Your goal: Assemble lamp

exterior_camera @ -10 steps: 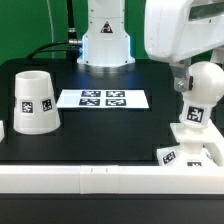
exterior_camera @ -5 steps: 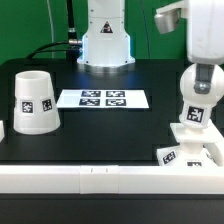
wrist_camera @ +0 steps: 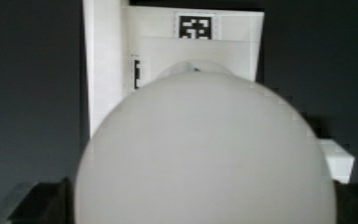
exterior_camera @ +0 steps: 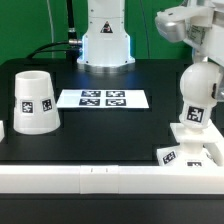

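Observation:
The white round-headed bulb (exterior_camera: 197,95) stands upright on the low square base (exterior_camera: 190,152) at the exterior view's right. The tapered shade (exterior_camera: 35,102) stands mouth down at the exterior view's left, well apart from them. The arm's hand (exterior_camera: 200,35) hangs just above the bulb. In the wrist view the bulb's head (wrist_camera: 197,140) fills the frame, with the tagged base (wrist_camera: 238,45) behind it. My gripper (wrist_camera: 194,215) is open, its dark fingers (wrist_camera: 39,207) wide apart at either side of the bulb's head. I cannot tell whether they touch it.
The marker board (exterior_camera: 103,99) lies flat at the middle back. The arm's white pedestal (exterior_camera: 105,40) stands behind it. A long white rail (exterior_camera: 90,178) runs along the table's front edge. A small white piece (exterior_camera: 3,128) shows at the far left edge.
The arm's wrist has turned and shifted toward the exterior view's right above the bulb. Bulb, base and shade have not moved.

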`<action>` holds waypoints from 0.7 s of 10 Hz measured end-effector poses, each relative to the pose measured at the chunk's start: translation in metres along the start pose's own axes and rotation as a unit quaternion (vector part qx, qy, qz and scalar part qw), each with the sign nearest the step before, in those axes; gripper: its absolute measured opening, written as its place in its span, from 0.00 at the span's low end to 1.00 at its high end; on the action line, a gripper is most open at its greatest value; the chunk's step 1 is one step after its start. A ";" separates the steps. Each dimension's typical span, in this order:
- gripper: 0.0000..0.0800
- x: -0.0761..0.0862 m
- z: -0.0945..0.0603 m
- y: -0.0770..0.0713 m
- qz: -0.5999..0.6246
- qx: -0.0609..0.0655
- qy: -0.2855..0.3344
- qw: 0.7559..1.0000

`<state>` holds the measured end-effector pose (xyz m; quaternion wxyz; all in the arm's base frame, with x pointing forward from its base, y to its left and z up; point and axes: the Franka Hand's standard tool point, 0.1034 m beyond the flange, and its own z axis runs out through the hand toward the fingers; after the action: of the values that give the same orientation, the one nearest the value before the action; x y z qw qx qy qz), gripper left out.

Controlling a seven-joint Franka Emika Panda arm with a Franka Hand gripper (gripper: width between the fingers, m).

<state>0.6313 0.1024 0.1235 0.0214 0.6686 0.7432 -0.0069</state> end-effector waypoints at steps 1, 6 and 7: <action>0.87 -0.005 0.001 -0.002 -0.018 0.005 -0.001 1.000; 0.72 -0.010 0.001 -0.002 -0.021 0.005 -0.001 1.000; 0.72 -0.010 0.001 -0.002 -0.017 0.005 -0.001 1.000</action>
<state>0.6308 0.0918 0.1225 0.0183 0.6559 0.7545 -0.0116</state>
